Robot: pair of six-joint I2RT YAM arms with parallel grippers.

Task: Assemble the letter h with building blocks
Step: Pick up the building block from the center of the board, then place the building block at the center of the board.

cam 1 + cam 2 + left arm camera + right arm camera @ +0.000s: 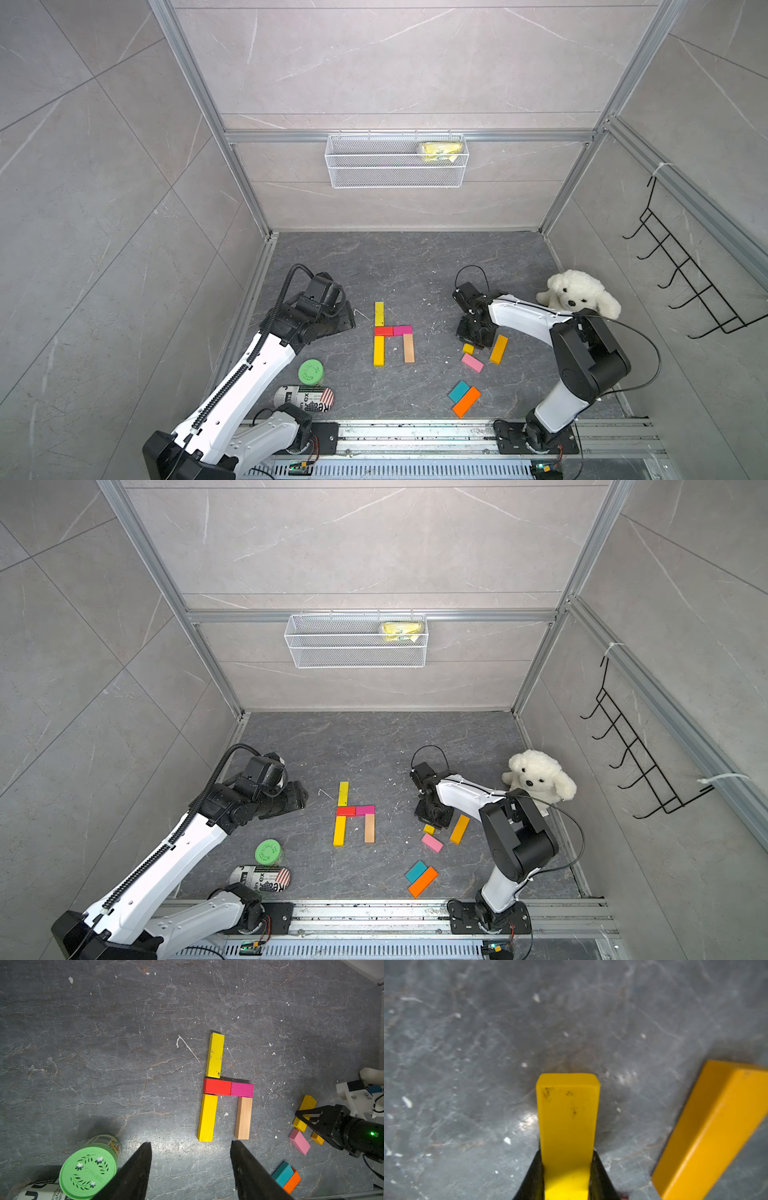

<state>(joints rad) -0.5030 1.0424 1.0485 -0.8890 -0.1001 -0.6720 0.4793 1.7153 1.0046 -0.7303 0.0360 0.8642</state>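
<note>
Five building blocks lie in an h shape at mid table: a yellow block (pixel 379 313), red (pixel 383 331), magenta (pixel 402 330), a second yellow (pixel 378 350) and tan (pixel 409 348). To the right, my right gripper (pixel 473 338) points down, shut on a third yellow block (pixel 568 1118) low over the table; in both top views only its end (pixel 429 829) shows. Beside it lie amber (pixel 498 349) and pink (pixel 472 363) blocks, with teal (pixel 459 391) and orange (pixel 466 401) nearer the front. My left gripper (pixel 191 1144) hovers open and empty, left of the h.
A green-lidded jar (pixel 311 371) stands and a printed can (pixel 305 399) lies on its side by the left arm. A white plush dog (pixel 577 295) sits at the right wall behind the right arm. A wire basket (pixel 397 160) hangs on the back wall.
</note>
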